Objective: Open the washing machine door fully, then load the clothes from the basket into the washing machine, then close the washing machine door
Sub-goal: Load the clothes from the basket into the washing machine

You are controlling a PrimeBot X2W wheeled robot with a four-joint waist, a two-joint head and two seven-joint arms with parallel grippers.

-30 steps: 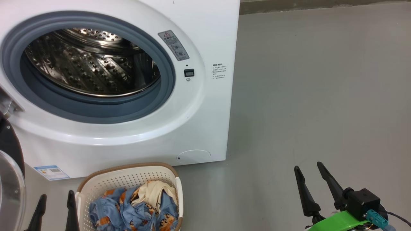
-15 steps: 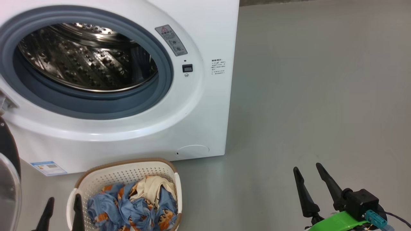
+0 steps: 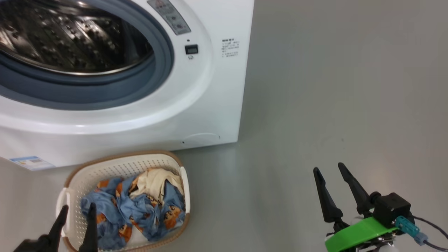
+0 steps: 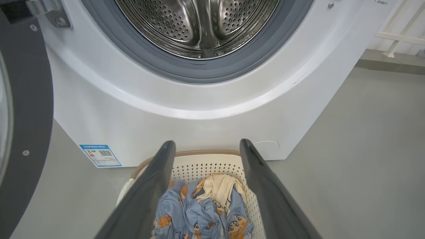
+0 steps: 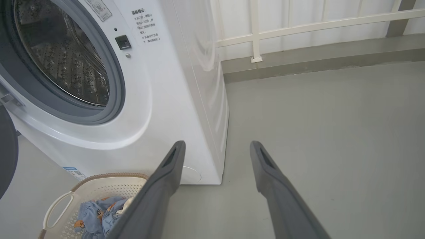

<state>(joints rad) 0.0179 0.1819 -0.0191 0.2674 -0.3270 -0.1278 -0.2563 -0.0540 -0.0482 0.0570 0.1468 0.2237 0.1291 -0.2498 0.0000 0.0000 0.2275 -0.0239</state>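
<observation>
On a smooth grey floor (image 3: 332,87), bounded at the back by a grey kerb and a white railing (image 5: 254,33), stands one washing machine (image 3: 210,105), the washing machine door (image 4: 26,99) swung open at its left. One basket (image 3: 119,168) sits on the floor just in front of it, holding the clothes (image 3: 140,210): crumpled blue printed pieces, their number unclear, and one cream piece. There are two grippers. The left gripper (image 3: 78,206) hovers over the basket's near left corner, jaws spread and empty. The right gripper (image 3: 328,167) hangs well apart over floor, likewise spread and empty.
</observation>
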